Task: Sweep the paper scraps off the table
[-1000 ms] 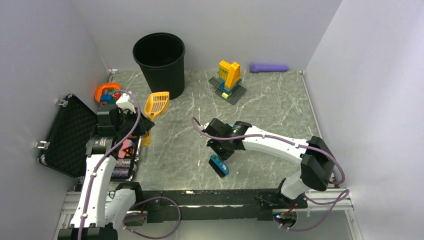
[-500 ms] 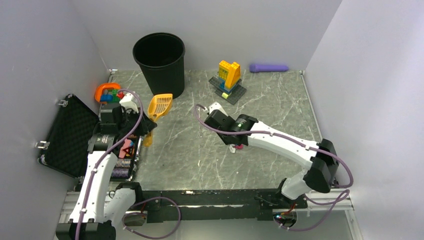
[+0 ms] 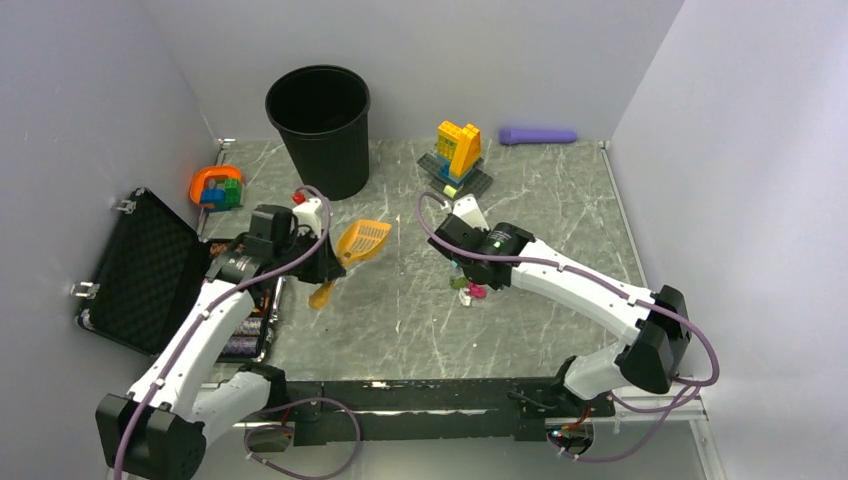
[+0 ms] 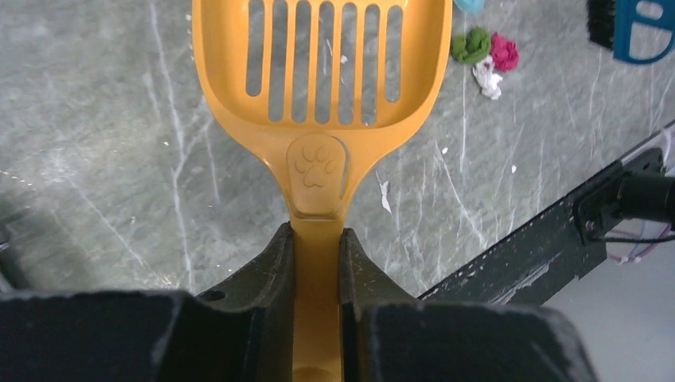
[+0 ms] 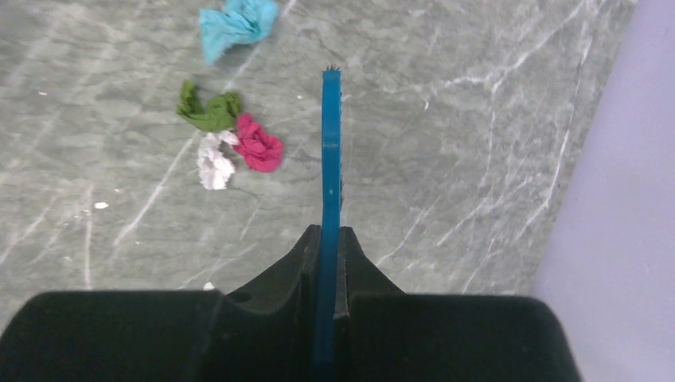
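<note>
Across the grey-green marble table [image 3: 560,230] I read things from big to small. At its left edge a black foam-lined case [image 3: 140,270] lies open, and a black waste bin [image 3: 320,130] stands at the far side. Of the 2 arms, the left one reaches toward the middle, and the left gripper [image 4: 317,239] has its jaws clamped on the handle of the orange slotted scoop [image 4: 318,72], whose mouth points away from the wrist toward the scraps. I cannot tell whether the scoop's lip touches the surface. The right gripper [image 5: 328,243] is pinched tight on a blue brush [image 5: 330,159], which its wrist camera sees edge-on. A yellow-and-blue toy brick build [image 3: 458,155] sits near the far wall, well apart from both tools.

The paper scraps [image 3: 470,289] lie near mid-table, between scoop and brush, close under the right wrist. I count 4: the green scrap [image 5: 208,110], magenta scrap [image 5: 259,145] and white scrap [image 5: 213,163] touch in 1 clump just left of the brush, and the teal scrap [image 5: 236,24] lies apart, farther out.
</note>
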